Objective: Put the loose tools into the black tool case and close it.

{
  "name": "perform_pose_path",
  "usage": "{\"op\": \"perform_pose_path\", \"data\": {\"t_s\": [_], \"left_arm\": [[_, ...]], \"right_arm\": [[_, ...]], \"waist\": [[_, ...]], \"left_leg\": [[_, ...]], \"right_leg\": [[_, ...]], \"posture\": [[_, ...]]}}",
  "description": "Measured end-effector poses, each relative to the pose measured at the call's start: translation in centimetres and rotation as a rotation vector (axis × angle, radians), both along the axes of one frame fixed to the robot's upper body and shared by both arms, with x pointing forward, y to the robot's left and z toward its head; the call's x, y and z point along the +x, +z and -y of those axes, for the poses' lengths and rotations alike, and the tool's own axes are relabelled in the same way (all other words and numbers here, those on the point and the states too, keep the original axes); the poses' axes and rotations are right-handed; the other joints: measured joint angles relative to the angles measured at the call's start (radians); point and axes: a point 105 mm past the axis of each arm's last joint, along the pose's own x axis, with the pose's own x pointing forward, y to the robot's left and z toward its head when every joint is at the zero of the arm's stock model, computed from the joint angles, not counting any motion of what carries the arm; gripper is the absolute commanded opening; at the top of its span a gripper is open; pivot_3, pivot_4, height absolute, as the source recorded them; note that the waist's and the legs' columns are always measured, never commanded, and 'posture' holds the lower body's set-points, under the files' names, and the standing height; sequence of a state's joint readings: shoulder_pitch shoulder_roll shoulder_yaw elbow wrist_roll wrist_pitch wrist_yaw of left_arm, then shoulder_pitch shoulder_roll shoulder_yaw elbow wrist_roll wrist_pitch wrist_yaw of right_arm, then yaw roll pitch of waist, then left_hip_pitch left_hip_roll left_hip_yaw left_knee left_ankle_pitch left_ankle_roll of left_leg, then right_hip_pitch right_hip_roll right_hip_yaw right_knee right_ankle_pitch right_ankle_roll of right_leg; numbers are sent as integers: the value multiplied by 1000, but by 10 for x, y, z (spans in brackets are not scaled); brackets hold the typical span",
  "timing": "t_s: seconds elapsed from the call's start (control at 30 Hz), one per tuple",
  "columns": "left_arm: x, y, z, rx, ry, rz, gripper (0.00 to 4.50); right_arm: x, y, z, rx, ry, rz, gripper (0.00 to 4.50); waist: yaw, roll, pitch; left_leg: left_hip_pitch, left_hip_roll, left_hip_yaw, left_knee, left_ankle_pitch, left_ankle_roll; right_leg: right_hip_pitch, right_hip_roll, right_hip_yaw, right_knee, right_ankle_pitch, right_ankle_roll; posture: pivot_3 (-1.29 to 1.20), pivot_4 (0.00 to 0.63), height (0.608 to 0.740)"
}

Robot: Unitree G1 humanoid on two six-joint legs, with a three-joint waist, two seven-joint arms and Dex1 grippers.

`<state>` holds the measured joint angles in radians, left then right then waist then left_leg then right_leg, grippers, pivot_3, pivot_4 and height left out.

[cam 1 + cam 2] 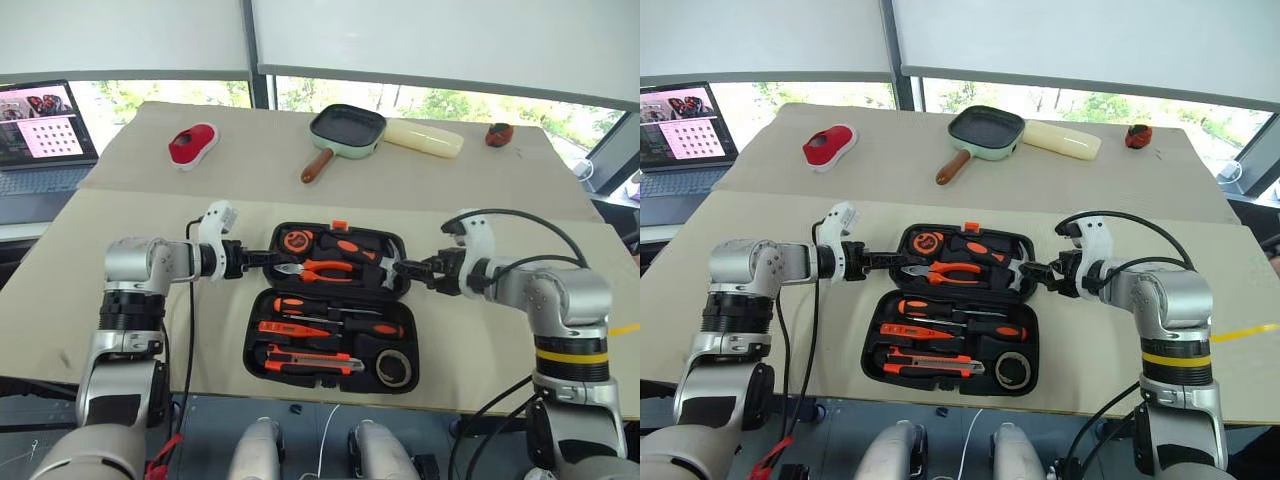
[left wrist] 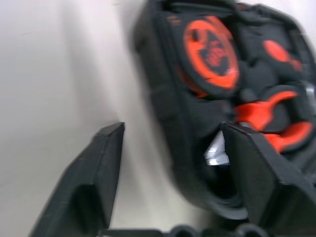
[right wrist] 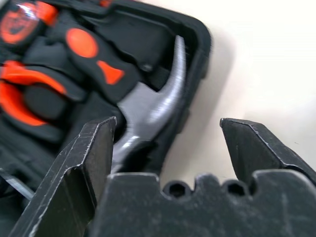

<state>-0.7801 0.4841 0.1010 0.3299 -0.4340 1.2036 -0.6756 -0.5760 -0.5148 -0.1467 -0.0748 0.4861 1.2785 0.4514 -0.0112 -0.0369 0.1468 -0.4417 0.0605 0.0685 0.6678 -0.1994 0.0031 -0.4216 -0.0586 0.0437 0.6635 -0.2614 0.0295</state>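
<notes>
The black tool case (image 1: 330, 305) is lying open flat on the table (image 1: 120, 260), and the tools are already sitting in its moulded slots: the two screwdrivers (image 1: 335, 312), the utility knife (image 1: 312, 362) and the tape roll (image 1: 394, 368) in the near half, the pliers (image 1: 320, 268) and hammer (image 3: 153, 111) in the far half. So what seems left is the closing.

That is probably why the two grippers are standing as they are. The left gripper (image 1: 268, 258) is reaching in level at the far half's left edge, its jaws spread moderately with the case rim between them (one finger (image 2: 94, 182) outside on bare table, the other over the tray). The right gripper (image 1: 405, 270) is mirroring it at the far half's right edge, jaws gaping wide astride the rim beside the hammer head. Neither is holding anything; whether any finger is touching the rim I cannot tell.

Beyond the grippers, well apart from them, a green pan (image 1: 347, 130), a red object (image 1: 192, 144), a pale yellow block (image 1: 425, 137) and a small dark red thing (image 1: 499, 133) are resting at the table's far side, with a laptop (image 1: 40, 135) off past the left gripper. None is blocking the fold (a tool seated proud might).
</notes>
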Motion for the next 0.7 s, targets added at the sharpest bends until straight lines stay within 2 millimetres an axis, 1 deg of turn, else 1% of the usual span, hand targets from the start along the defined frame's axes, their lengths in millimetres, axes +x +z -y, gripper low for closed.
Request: {"op": "perform_pose_path", "data": {"t_s": [0.07, 0.17, 0.2, 0.3, 0.33, 0.7], "left_arm": [[0, 1, 5, -9, -12, 11, 1193], [-1, 5, 5, -15, -5, 32, 59], [-1, 6, 5, -27, -3, 34, 0], [-3, 5, 4, -33, 7, 39, 0], [-3, 5, 4, -31, 10, 41, 0], [-10, 4, 10, -68, 8, 69, 0]], "right_arm": [[3, -3, -3, 14, -11, -12, 2642], [7, -2, -6, 28, -19, -14, 1599], [8, -1, -6, 27, -25, -8, 1316], [9, 1, -3, 31, -41, -2, 264], [9, 1, -3, 32, -40, -3, 18], [5, 5, -3, 59, -67, -1, 18]], "waist": [[-1, 0, 0], [0, 0, 0], [1, 0, 0], [0, 0, 0], [-1, 0, 0], [0, 0, 0]], "left_leg": [[0, 0, 0, 0, 0, 0], [0, 0, 0, 0, 0, 0], [0, 0, 0, 0, 0, 0], [0, -1, 0, 0, 0, 0], [0, 0, 0, 0, 0, 0], [-1, -1, 0, 0, 0, 0]], "right_leg": [[0, 0, 0, 0, 0, 0], [0, 0, 0, 0, 0, 0], [0, -1, 0, 0, 0, 0], [0, -1, 0, 0, 0, 0], [0, 0, 0, 0, 0, 0], [0, -1, 0, 0, 0, 0]], "posture": [[0, 150, 740], [0, 150, 740], [0, 150, 740], [0, 150, 740], [0, 150, 740], [0, 150, 740]]}}
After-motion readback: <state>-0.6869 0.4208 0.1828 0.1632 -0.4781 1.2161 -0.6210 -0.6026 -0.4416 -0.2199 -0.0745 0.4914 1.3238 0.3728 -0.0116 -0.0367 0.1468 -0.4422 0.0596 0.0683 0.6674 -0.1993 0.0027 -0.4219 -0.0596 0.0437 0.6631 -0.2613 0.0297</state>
